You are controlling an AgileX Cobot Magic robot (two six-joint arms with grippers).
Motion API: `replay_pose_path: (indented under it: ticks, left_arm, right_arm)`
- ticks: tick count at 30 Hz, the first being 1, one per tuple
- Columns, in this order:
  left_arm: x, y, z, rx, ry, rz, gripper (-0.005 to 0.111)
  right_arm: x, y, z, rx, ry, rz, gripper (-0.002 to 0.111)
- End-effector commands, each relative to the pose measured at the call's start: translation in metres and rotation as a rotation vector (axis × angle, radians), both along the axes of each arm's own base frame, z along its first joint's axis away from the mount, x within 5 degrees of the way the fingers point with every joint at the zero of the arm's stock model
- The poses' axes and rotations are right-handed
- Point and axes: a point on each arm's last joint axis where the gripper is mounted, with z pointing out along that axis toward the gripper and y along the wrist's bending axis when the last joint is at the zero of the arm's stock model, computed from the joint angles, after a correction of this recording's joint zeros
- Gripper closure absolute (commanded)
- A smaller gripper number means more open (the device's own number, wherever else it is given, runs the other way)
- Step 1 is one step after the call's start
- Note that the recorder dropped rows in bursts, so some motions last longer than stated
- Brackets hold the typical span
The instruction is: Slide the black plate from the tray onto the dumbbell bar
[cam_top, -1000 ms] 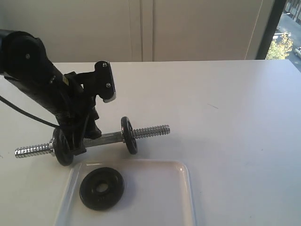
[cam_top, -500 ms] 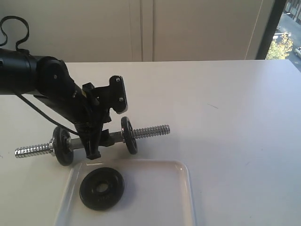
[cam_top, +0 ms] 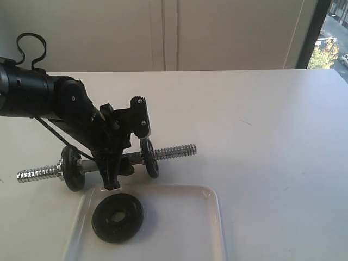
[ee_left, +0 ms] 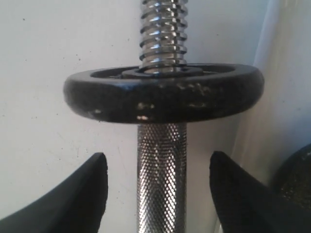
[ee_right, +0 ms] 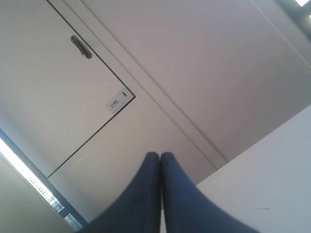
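The black plate [cam_top: 117, 217] lies flat in the translucent white tray [cam_top: 179, 228] near the table's front edge. Just behind the tray the dumbbell bar [cam_top: 173, 151] rests on the table with two black discs on it. My left gripper [cam_top: 111, 173] is lowered over the bar's knurled middle [ee_left: 161, 174], open, one finger on each side with gaps to the steel. A mounted disc [ee_left: 163, 92] fills the left wrist view just beyond the fingers [ee_left: 77, 199]. My right gripper [ee_right: 161, 156] is shut on nothing, pointing at a wall; it does not show in the exterior view.
The white table [cam_top: 261, 125] stretches to the right of the bar and tray. A black cable [cam_top: 30, 46] loops above my left arm. A cabinet wall stands behind the table, with a window at the far right.
My left arm has swung right and down, bringing its open fingers from beside the left disc to straddle the middle of the bar. The plate, tray and bar have not moved.
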Motion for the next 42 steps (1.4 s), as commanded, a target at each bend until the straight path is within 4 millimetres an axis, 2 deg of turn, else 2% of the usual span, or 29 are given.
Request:
replay_pose_path:
  ticks: [1, 17, 26, 42]
  left_arm:
    - [0.0, -0.003, 0.001, -0.009, -0.004, -0.005, 0.042]
    - [0.001, -0.003, 0.001, -0.013, -0.014, -0.002, 0.042]
    - [0.002, -0.004, -0.013, 0.007, 0.018, -0.002, 0.042]
    - [0.003, -0.004, -0.012, 0.005, 0.012, -0.001, 0.042]
  right_arm:
    - [0.0, 0.0, 0.0, -0.014, -0.007, -0.001, 0.108]
    - [0.0, 0.0, 0.0, -0.014, -0.007, -0.001, 0.108]
    - [0.0, 0.0, 0.0, -0.014, -0.007, -0.001, 0.108]
    - [0.0, 0.0, 0.0, -0.014, -0.007, -0.001, 0.108]
